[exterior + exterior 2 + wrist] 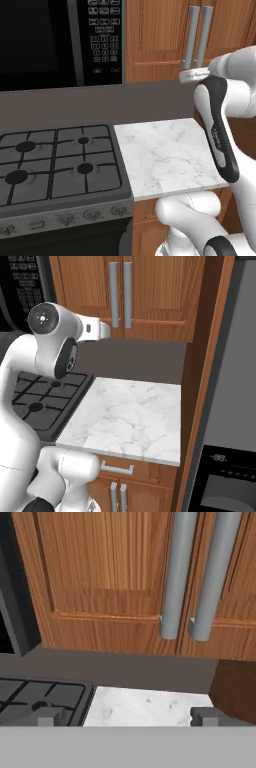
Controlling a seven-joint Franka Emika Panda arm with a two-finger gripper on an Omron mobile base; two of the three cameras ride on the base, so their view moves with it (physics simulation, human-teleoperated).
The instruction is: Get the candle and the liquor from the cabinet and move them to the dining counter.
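Note:
The cabinet (160,35) (160,296) (100,577) is a warm brown wall unit, and both its doors are closed. Two long grey bar handles (191,37) (114,293) (175,577) hang side by side at the door seam. My gripper (186,76) (106,331) (126,717) is raised just below and in front of the handles' lower ends, pointing at the doors. It is open wide with nothing between its fingertips (47,716). The candle and the liquor are hidden behind the doors. The dining counter is out of view.
A small marble slab (165,155) (130,416) lies below the cabinet, beside a black gas stove (55,160). A dark microwave (50,40) hangs left of the cabinet. A tall wooden panel (205,381) and a grey appliance (230,476) stand on the right.

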